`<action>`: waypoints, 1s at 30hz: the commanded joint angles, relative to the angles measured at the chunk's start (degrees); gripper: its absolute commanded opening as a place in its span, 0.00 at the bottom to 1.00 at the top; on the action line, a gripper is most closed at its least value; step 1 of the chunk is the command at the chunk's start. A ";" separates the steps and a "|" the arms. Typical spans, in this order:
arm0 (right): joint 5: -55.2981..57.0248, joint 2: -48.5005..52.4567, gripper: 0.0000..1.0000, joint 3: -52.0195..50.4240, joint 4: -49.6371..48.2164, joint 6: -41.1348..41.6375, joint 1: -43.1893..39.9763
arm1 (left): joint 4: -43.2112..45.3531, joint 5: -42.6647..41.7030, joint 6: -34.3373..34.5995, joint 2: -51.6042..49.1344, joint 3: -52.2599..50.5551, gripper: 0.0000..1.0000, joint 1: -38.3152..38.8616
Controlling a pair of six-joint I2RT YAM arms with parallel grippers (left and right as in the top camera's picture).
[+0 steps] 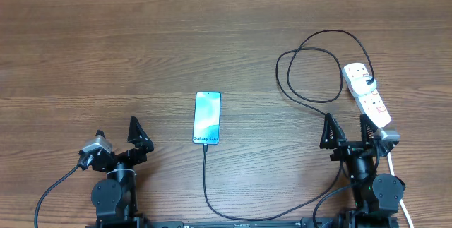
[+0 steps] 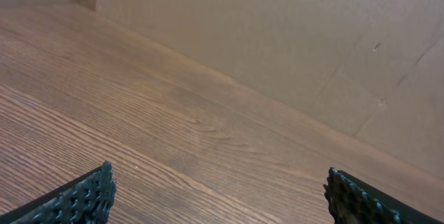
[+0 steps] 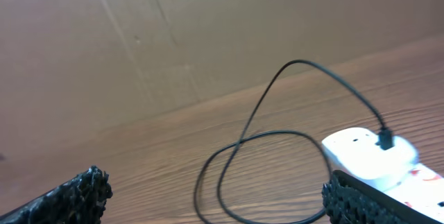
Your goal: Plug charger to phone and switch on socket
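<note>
Open surface (image 1: 92,51) is found ahead of the left end effector (image 1: 116,130). The right end effector (image 1: 345,119) is held clear above the socket (image 1: 367,92) just ahead and the loop of the charger (image 1: 205,175) beside it.

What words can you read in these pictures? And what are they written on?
"Galaxy S24+": on the screen of the phone, at the end nearest the robot.
Red marks on the socket: too small and blurred to read in either view that shows them.
No other words, numbers or signs show, and the charger has none either.
</note>
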State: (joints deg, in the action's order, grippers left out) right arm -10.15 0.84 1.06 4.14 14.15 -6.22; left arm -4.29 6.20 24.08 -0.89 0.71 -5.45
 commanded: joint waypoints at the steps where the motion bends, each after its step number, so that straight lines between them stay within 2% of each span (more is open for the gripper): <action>1: 1.55 -0.68 1.00 -0.61 0.07 -7.58 0.52 | 0.11 -0.07 0.15 0.26 -0.24 1.00 -0.15; 15: 1.57 -0.68 1.00 -0.61 0.09 -8.61 0.37 | 0.11 -0.07 0.15 0.26 -0.24 1.00 -0.15; 20: 1.55 -0.68 1.00 -0.61 0.09 -4.90 -2.25 | 0.11 -0.07 0.15 0.26 -0.24 1.00 -0.15; 30: 1.79 -0.68 1.00 -0.61 0.11 -5.68 -3.23 | 0.11 -0.04 0.15 0.26 -0.24 1.00 -0.15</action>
State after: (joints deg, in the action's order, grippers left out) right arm -8.93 0.84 1.06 4.34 8.23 -9.37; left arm -4.29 6.17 24.08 -0.89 0.71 -5.45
